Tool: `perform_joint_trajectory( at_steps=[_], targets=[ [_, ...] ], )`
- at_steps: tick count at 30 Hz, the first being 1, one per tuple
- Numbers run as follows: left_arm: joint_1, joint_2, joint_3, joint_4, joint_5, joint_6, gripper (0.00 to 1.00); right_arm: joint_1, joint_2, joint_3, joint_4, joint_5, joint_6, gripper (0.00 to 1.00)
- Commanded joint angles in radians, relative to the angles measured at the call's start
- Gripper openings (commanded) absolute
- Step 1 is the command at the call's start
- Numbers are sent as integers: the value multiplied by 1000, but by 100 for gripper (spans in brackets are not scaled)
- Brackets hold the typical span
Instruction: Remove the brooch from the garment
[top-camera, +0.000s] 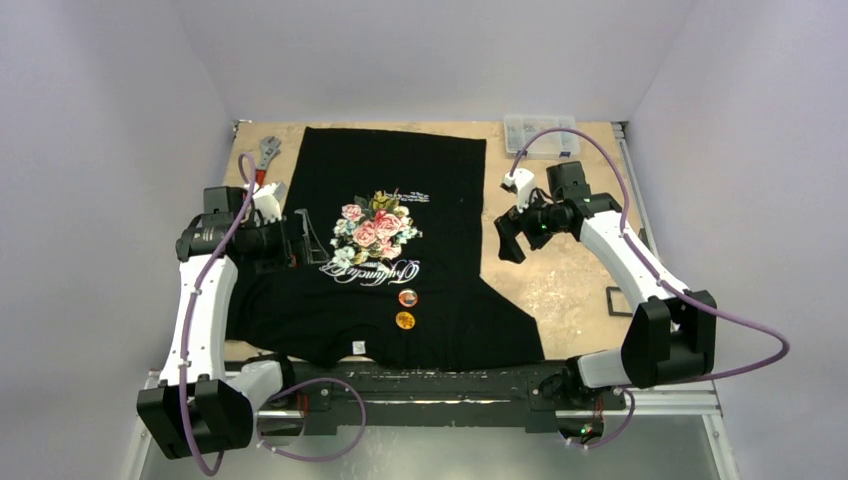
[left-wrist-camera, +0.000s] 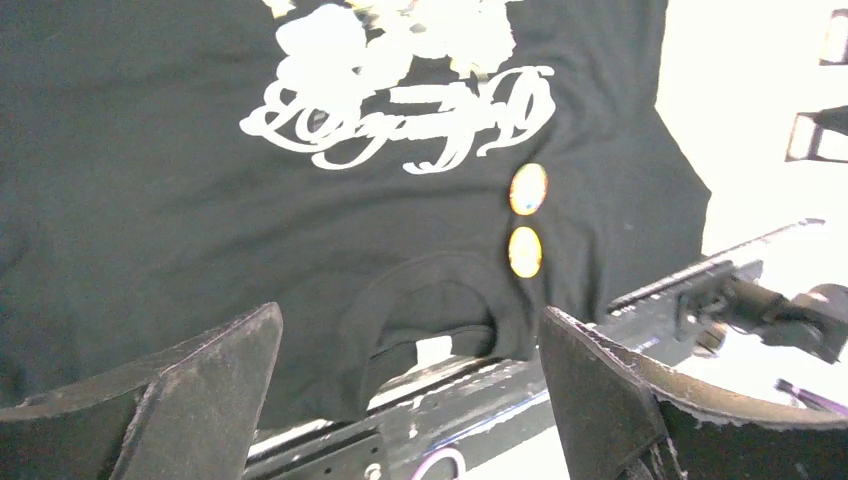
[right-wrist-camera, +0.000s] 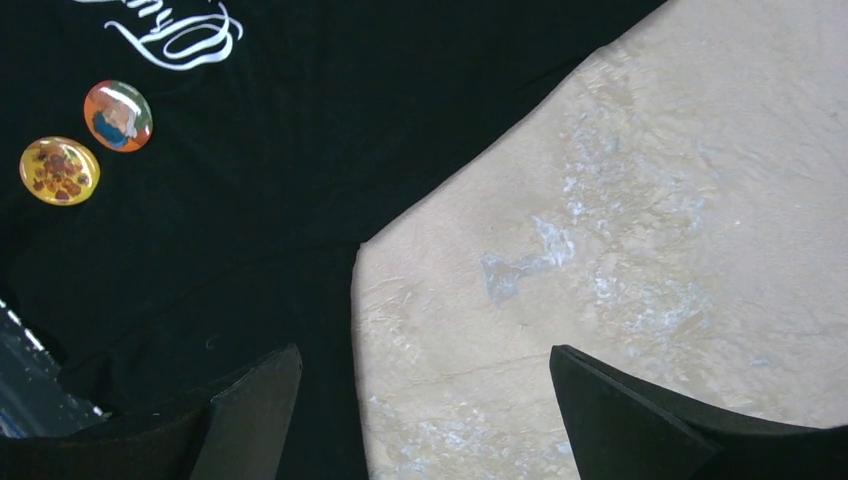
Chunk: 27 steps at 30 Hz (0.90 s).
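1. Position. The garment (top-camera: 400, 180) lies flat on the table (top-camera: 570, 280), print side up, with the neck opening (left-wrist-camera: 430, 310) toward the near edge. Two round pin badges sit on the chest between the white lettering (top-camera: 375, 268) and the neck opening. The far brooch (top-camera: 408, 297) carries a blue-and-orange picture. The near brooch (top-camera: 404, 320) is yellow-orange and lies just beside it. I cannot tell which of the two the task means.

2. Tools. The left gripper (top-camera: 305, 240) hangs over the left side of the garment, level with the print, its jaws spread wide and holding nothing. The right gripper (top-camera: 512, 238) hangs over bare table just right of the garment's body and far of the right-hand sleeve. It too is spread and empty. Neither gripper touches a brooch.

3. Handling. I judge each brooch light, rigid and glossy, so the domed face is likely to slip. Take it by opposite points of the rim. The fabric looks thin and limp. It will probably lift and tent with the brooch, since the pin behind, hidden here, presumably passes through it. Press or pinch the cloth just beside the chosen brooch with one gripper while the other works the rim. Pull gently: a hard tug could tear the fabric or drag the whole garment along.
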Motion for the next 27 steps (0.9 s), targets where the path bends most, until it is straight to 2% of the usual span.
perform_joint_trajectory(
  at_steps=[1, 5, 8, 14, 22, 27],
  targets=[
    [-22, 0, -28, 133, 310, -18, 100, 19, 29, 51, -58, -41, -40, 99],
    [-81, 59, -112, 250, 424, -119, 100, 21, 40, 65, -99, -72, -53, 99],
    [-128, 91, -203, 433, 452, -240, 100, 22, 45, 61, -115, -93, -57, 99],
    [-285, 190, -269, 691, 416, -333, 78, 27, 47, 24, -109, -133, -36, 99],
    [-407, 413, -190, 721, 382, -335, 54, 36, 97, 28, -72, -183, 11, 92],
    [-465, 490, -170, 721, 356, -333, 50, 38, 103, 25, -13, -199, 49, 89]
  ],
)
